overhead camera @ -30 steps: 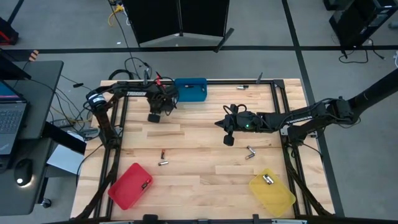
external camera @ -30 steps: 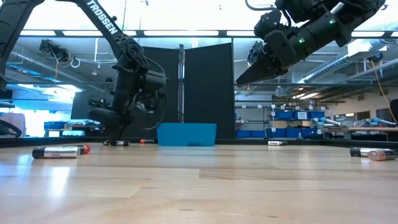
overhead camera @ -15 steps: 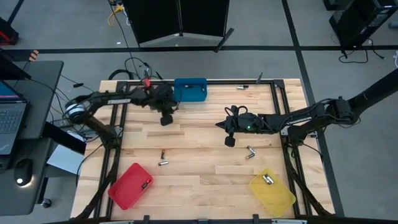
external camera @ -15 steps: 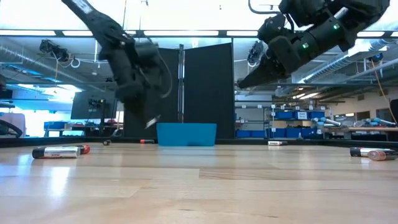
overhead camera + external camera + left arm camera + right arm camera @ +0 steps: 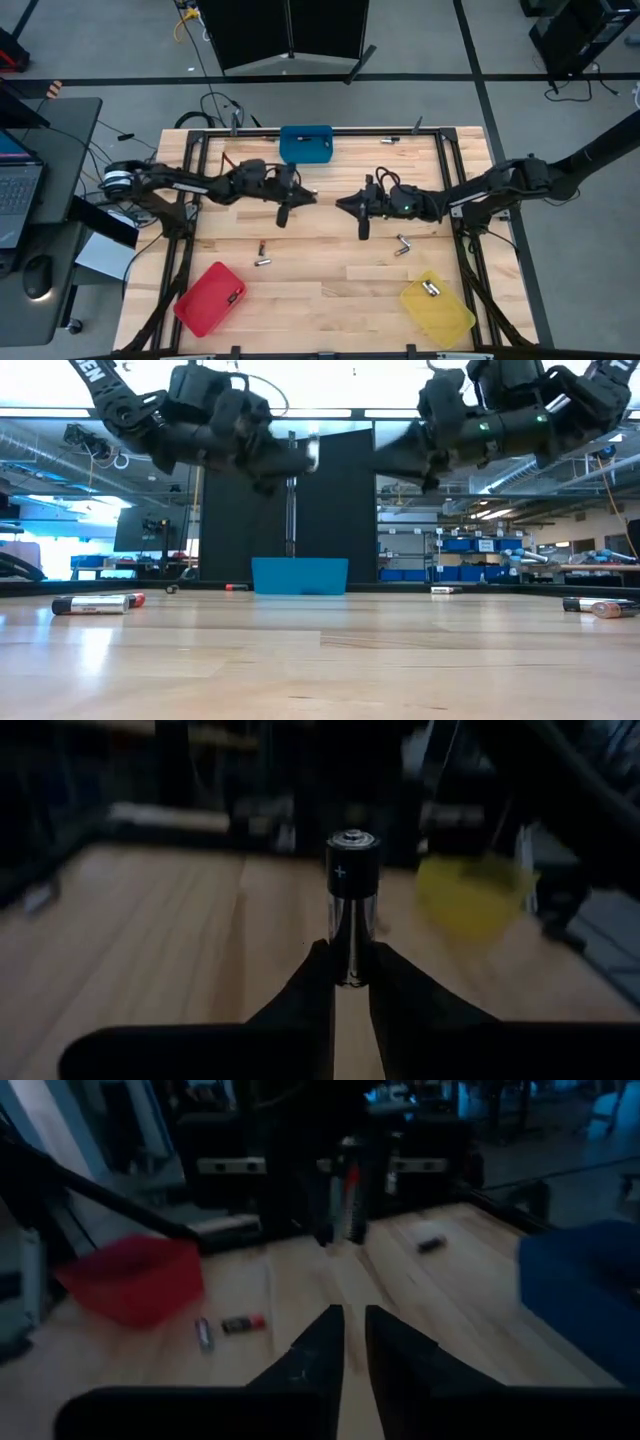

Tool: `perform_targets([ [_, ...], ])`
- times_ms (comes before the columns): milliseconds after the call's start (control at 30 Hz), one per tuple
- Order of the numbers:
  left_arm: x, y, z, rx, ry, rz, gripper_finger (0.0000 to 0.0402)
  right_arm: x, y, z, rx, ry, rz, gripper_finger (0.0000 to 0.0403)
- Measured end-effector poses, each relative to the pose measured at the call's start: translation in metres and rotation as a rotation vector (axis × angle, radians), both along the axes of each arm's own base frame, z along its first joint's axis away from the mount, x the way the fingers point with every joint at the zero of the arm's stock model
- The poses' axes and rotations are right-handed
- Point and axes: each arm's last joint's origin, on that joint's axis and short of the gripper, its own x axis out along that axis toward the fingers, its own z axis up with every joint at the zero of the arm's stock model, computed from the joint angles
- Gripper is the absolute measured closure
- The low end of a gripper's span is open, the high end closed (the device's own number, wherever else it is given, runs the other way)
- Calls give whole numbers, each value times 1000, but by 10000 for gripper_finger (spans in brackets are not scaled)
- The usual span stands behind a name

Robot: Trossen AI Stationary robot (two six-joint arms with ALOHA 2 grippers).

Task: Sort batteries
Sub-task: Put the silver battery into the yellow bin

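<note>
A small, stiff, slick battery (image 5: 351, 900) is pinched near its lower end by the left gripper (image 5: 346, 978), pointing toward three o'clock, while the right gripper's (image 5: 353, 1342) fingers are parted and empty.

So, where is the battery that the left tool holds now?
The battery stands between the left tool fingers, above the table's middle in the high view, facing the right tool and nearer than the blue bin.

Around the blue bin (image 5: 306, 144) the counter (image 5: 320, 285) lies open toward the near edge, with only loose batteries (image 5: 263, 262), the red and yellow bins, and both arms crossing above.
</note>
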Motion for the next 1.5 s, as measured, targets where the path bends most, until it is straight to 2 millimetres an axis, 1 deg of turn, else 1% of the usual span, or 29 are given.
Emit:
perform_targets([
  [100,8,-11,2,19,-89,-16,356,11,5,3,20,-41,10,323],
  [200,13,-18,-5,23,-100,-24,356,17,11,12,22,-103,24,298],
  [367,18,-18,-11,-22,-116,-20,356,20,18,23,25,-153,46,260],
  [433,19,-18,-14,-48,-102,-18,356,22,19,27,26,-168,49,251],
  [500,22,-19,-12,-63,-112,-21,356,23,19,27,25,-161,47,247],
  [700,25,-20,-13,-68,-103,-32,356,27,15,21,22,-128,9,249],
  [833,25,-22,-13,-68,-104,-35,356,27,13,21,41,-130,3,249],
  [1067,27,-26,-12,-69,-106,-48,356,27,12,22,53,-137,38,249],
  [1267,37,-31,-2,-63,-109,-64,356,28,9,22,82,-140,79,255],
  [1400,37,-31,-1,-50,-112,-65,356,28,9,22,81,-146,80,275],
  [1500,37,-31,-3,-53,-89,-63,356,28,9,23,80,-153,80,304],
])
